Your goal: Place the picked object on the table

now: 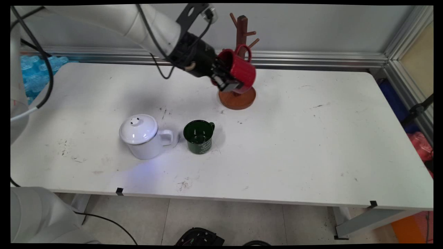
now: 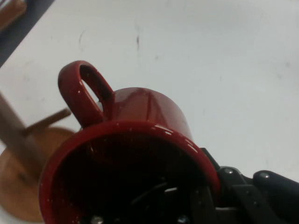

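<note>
Red mug point(image 1: 242, 71) sits clamped in the black gripper point(image 1: 226, 81), lifted clear of the white table point(image 1: 311, 145) near the middle of its far edge. The mug is tipped on its side, with its mouth turned back toward the arm and its handle uppermost. In the hand view the fingers point(image 2: 205, 200) close on the mug's rim point(image 2: 135, 128), one inside the mouth and one outside the wall, so the jaws are narrowed to the thickness of that wall.

Directly behind the mug stands a brown wooden mug tree point(image 1: 241, 34), an upright post with short pegs slanting out near its top and a round base point(image 1: 237, 99) resting on the table by the far edge. The mug's handle point(image 1: 244, 52) lies against the post in the main view, level with the lower pegs; whether it touches a peg cannot be told. The hand view shows the post and one peg point(image 2: 46, 120) just beside the handle.

Nearer the table's middle, toward the near edge, a dark green mug point(image 1: 199, 136) stands upright with its handle pointing mainly toward the table's right end. Just beside it, on the side toward the table's left end, stands a white enamel pot point(image 1: 143, 136) with a lid, its handle turned toward the green mug without touching it.
</note>
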